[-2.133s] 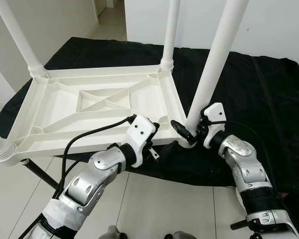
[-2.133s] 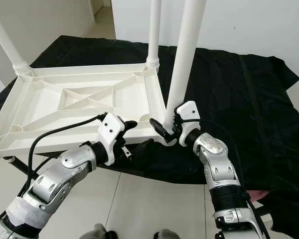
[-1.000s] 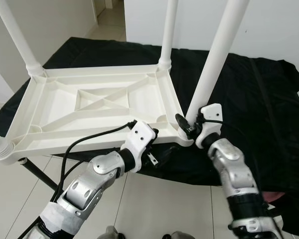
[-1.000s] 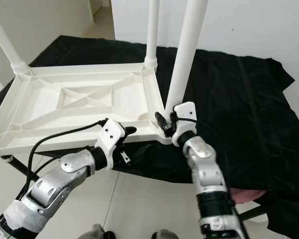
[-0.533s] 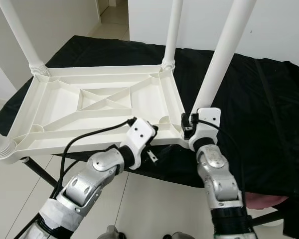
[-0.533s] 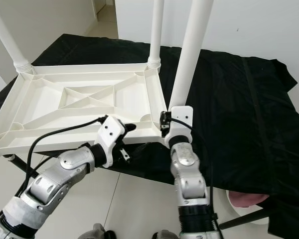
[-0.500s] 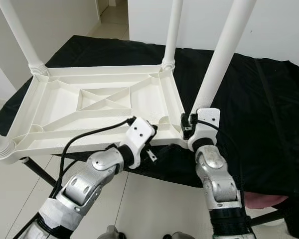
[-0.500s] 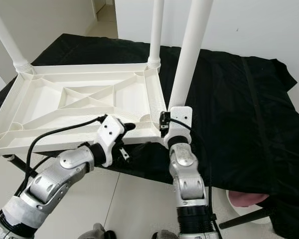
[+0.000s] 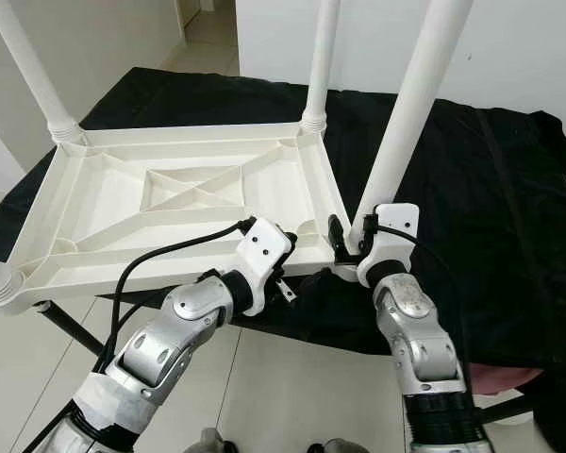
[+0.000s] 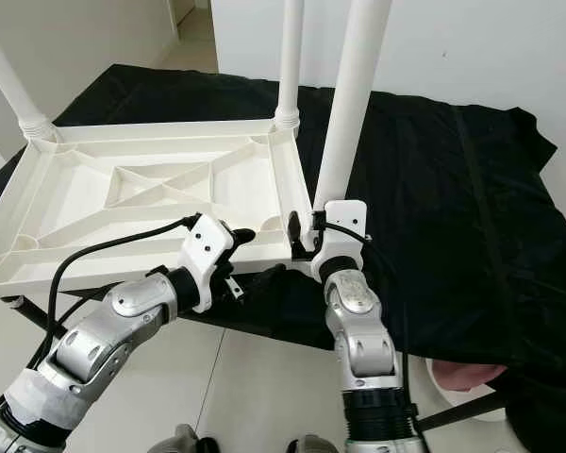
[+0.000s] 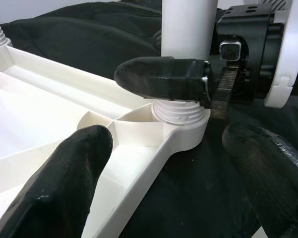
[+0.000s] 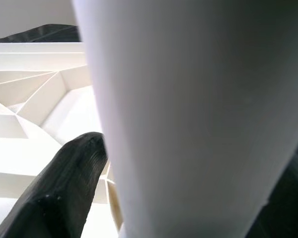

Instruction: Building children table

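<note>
Two silver jointed arms, white wrist housings, matte black fingers on left gripper (image 9: 297, 253) and right gripper (image 9: 342, 238); black cable (image 9: 160, 257) along left forearm.

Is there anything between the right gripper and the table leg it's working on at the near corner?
Nothing visible. The right gripper is already around the base of the near right leg, just above the corner socket of the upside-down tabletop.

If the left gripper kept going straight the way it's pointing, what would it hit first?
Most likely the base of the near right table leg, with the right gripper open around it; the left gripper sits open at the tabletop's edge.
</note>
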Robot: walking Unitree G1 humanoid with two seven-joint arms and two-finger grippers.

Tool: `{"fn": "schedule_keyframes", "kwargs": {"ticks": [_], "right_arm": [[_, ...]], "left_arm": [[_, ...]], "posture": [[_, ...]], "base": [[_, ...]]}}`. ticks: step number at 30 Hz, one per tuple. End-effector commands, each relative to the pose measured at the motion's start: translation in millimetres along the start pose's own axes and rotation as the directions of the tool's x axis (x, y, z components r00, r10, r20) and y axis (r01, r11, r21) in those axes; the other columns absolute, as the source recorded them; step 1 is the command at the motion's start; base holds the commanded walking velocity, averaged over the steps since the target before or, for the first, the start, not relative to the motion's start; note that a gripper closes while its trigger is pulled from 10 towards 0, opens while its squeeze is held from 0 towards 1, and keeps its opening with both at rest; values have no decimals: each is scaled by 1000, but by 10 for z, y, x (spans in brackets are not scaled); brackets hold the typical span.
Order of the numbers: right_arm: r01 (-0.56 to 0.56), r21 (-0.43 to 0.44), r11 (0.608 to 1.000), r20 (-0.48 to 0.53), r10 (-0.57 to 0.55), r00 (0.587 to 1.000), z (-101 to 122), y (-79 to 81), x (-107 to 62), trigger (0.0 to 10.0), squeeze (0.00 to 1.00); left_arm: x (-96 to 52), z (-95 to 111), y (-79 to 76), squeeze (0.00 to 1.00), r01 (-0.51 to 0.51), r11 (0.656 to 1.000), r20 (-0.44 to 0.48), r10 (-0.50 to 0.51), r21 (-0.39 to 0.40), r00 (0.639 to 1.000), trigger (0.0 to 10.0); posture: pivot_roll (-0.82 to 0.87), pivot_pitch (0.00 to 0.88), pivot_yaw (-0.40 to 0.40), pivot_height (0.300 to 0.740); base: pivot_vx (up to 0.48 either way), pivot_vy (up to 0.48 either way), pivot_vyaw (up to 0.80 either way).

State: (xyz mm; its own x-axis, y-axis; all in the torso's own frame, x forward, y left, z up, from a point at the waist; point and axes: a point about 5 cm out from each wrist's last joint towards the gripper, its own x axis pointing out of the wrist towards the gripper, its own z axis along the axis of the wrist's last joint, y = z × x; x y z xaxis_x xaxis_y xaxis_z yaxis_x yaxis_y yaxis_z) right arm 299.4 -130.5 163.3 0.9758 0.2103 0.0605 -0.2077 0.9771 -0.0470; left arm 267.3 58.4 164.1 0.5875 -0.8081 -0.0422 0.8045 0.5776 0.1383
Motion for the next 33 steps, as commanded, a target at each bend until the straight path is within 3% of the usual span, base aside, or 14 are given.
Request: {"fn": "schedule_keyframes", "kwargs": {"ticks": [1,3,5,6,7,8,10,21,22,24,25,26,33], "right_arm": [[-53,1,999,2,53,999,3,20,18,10000,0],[-114,-19,993,-11,114,993,-17,7,17,10000,0],[-256,-75,964,-29,255,967,-47,-4,8,10000,0],[-256,-75,964,-29,255,967,-47,-4,8,10000,0],[-327,-117,938,-32,326,945,-46,-16,0,10000,0],[-327,-117,938,-32,326,945,-46,-16,0,10000,0],[-435,-169,884,-53,432,900,-27,-134,55,10000,0],[-499,-207,842,-76,494,866,-28,-254,203,10000,0],[-507,-202,838,-89,500,862,-50,-272,213,3216,0],[-507,-202,838,-89,500,862,-50,-272,213,3216,0],[-516,-203,832,-96,507,856,-74,-297,224,941,0],[-521,-192,832,-111,509,854,-104,-323,229,0,0],[-522,-132,842,-138,506,851,-218,-354,196,0,0]], "left_arm": [[-6,-10,-79,0,138,990,-6,-138,7,990,10000],[-7,-18,-99,0,144,990,-7,-144,2,990,10000],[-1,-33,-143,0,157,988,-7,-157,-6,988,10000],[-1,-33,-143,0,157,988,-7,-157,-6,988,10000],[2,-36,-166,0,164,987,-7,-164,-8,987,10000],[2,-36,-166,0,164,987,-7,-164,-8,987,10000],[5,-43,-210,0,179,984,-9,-179,-14,984,10000],[1,-38,-197,0,178,984,-15,-178,-5,984,10000],[1,-35,-196,0,176,984,-14,-176,-6,984,10000],[1,-35,-196,0,176,984,-14,-176,-6,984,10000],[-1,-32,-197,0,174,985,-14,-174,-6,985,10000],[-3,-30,-196,0,172,985,-14,-172,-6,985,10000],[-12,-28,-200,0,169,986,-15,-169,-8,986,10000]], "posture": [[-88,50,21,740],[-88,50,21,740],[-86,41,25,740],[-86,41,25,740],[-86,41,25,740],[-86,41,25,740],[-79,28,25,740],[-69,28,25,740],[-63,30,21,740],[-63,30,21,740],[-63,30,21,740],[-58,35,19,740],[-58,40,20,740]], "base": [[0,0,0],[0,0,0],[0,0,0],[0,0,0],[0,0,0],[0,0,0],[0,0,0],[0,0,0],[0,0,0],[0,0,0],[0,0,0],[0,0,0],[0,0,0]]}}
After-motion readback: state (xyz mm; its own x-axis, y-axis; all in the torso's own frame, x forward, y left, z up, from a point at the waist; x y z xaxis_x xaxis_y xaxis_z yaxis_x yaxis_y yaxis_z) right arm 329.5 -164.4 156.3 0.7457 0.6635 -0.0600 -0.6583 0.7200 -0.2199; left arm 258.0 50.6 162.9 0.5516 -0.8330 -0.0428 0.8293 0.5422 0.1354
